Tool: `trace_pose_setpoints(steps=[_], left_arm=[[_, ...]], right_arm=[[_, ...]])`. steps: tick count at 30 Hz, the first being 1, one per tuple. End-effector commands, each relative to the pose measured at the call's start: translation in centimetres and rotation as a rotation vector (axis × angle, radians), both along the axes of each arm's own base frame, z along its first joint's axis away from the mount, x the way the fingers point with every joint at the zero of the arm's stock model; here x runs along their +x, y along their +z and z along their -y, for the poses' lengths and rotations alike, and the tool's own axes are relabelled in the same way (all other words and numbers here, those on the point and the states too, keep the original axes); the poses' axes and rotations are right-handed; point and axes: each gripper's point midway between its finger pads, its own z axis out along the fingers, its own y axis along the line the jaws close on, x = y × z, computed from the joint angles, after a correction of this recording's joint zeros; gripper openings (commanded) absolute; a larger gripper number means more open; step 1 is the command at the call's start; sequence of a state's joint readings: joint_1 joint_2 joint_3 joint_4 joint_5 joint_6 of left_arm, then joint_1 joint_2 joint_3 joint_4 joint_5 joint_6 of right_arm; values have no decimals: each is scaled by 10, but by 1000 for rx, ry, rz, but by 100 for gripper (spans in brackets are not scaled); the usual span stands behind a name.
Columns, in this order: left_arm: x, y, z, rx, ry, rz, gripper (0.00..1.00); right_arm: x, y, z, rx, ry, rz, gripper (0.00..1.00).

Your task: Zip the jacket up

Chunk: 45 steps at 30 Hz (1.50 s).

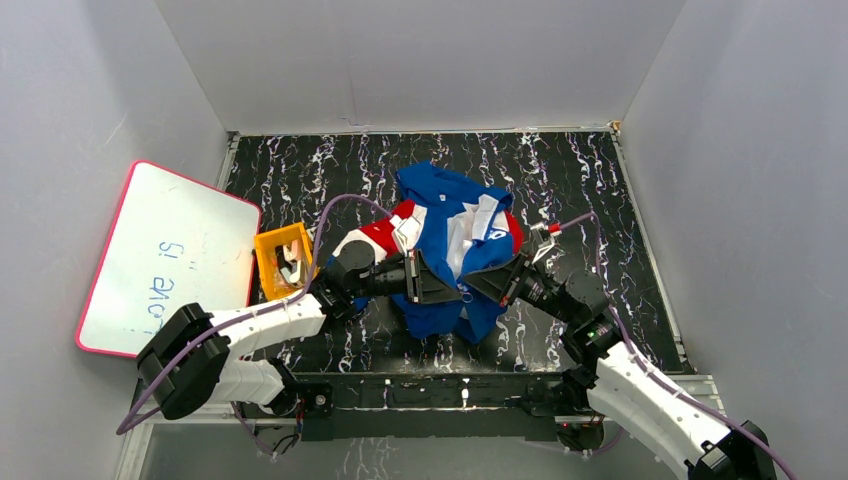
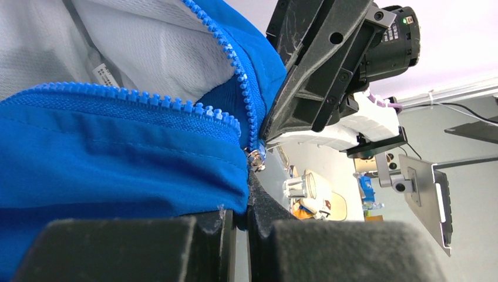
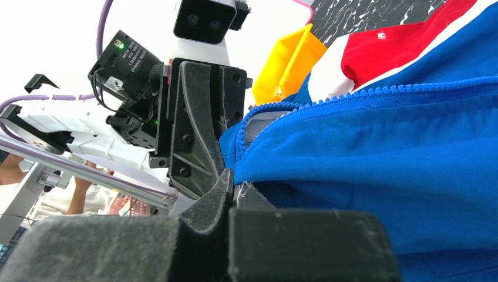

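The jacket [image 1: 437, 192], clamped at its hem by the left gripper [image 2: 239, 220] and right gripper [image 3: 232, 197] beside the zipper slider [image 2: 255, 158], may slip if they diverge.

The royal-blue cloth jacket [image 2: 117, 158] is showing a smooth matt weave, its white lining [image 2: 135, 47] looking finely meshed. The blue plastic zipper teeth [image 2: 147, 101] and small metal slider [image 2: 255, 158] are gleaming. The black pads [image 2: 117, 247] of the left claw [image 2: 241, 226] are looking grainy, matt.
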<state>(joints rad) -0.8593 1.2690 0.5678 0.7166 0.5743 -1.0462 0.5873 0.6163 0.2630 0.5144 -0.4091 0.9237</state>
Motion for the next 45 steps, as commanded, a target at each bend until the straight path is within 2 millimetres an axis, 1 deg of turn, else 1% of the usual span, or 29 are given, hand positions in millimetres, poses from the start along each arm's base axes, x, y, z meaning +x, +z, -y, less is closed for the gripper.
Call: trace_pose_setpoints(steps=[1,12,14,19,21,24,26,30,33,40,45], left_arm=[[-40,4,-4,-25,-185,36,0],[-45,-1,-9,-28,-182,37,0],[-44,-2,-9,-28,-177,36,0],[-42,-1,-7,-37,-167,26,0],[-40,0,-6,-43,-165,21,0],[-40,1,-4,-55,-167,10,0],[-39,2,-3,-64,-168,8,0],[-37,4,-2,-76,-161,7,0],[-37,3,-1,-77,-162,4,0],[-36,3,0,-82,-165,-3,0],[-30,5,-1,-94,-140,-32,0]], right_arm=[[14,29,11,87,-111,78,0],[6,23,12,87,-87,50,0],[5,23,12,84,-84,47,2],[1,19,13,68,-74,31,13],[0,16,13,57,-72,20,19],[-3,11,15,37,-70,4,34],[-5,7,16,16,-70,-9,43],[-11,2,21,-43,-70,-24,55],[-20,1,25,-81,-55,-29,59],[-43,8,36,-192,-7,33,70],[-66,17,33,-254,130,116,73]])
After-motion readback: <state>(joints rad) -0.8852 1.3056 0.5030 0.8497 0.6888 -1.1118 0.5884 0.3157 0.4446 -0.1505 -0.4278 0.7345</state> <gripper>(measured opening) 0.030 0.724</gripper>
